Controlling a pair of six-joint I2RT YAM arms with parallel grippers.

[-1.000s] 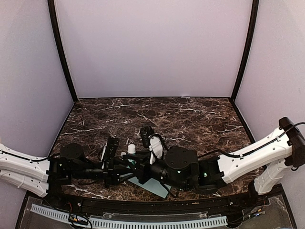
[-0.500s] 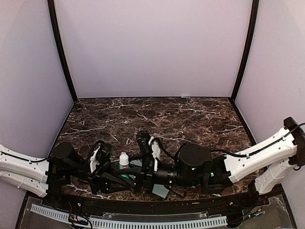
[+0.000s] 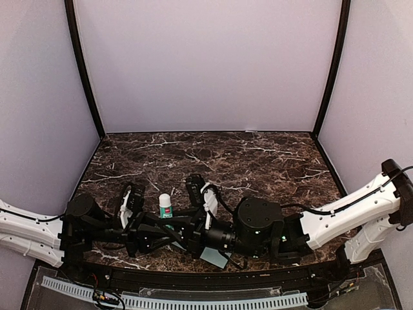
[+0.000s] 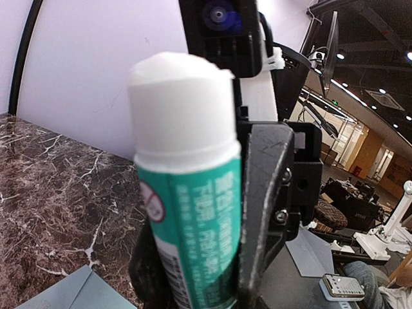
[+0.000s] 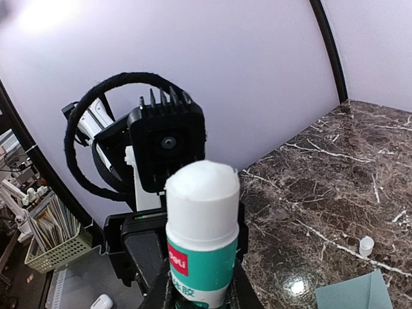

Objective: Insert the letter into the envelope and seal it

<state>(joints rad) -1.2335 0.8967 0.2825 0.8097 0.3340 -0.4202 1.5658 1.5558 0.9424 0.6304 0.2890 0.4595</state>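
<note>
**Top external view: glue stick held upright between two grippers, envelope flat beside it**

Top external view. Both arms reach inward well above the marble table (image 3: 258,161) and meet at a glue stick (image 3: 166,208). The stick stands upright, white tip up, with its green label facing the camera. The envelope (image 3: 214,257) lies flat on the table, to the right of the stick and on its near side, mostly covered by the right arm. Besides a bit beneath the gripper fingers, only one pale teal corner shows. It points away from the stick, toward the near right, and its two visible edges run oblique to the stick's upright axis as seen here. The envelope's long axis and its flap side cannot be told from these fragments.

Left wrist view. The left gripper (image 4: 193,290) is drawn in narrow on the stick's lower body. A black finger (image 4: 261,193) lies flush against the right side of the label. The stick's tip is white and domed, above a white collar. A teal corner of the envelope shows on the table, below and left of the stick.

Right wrist view. The right gripper (image 5: 205,296) likewise clamps narrowly on the stick, which rises from between its fingers. Another envelope corner lies low and to the right of the stick. A small white cylinder (image 5: 365,245) stands on the marble just above that corner, well apart from the stick.
</note>
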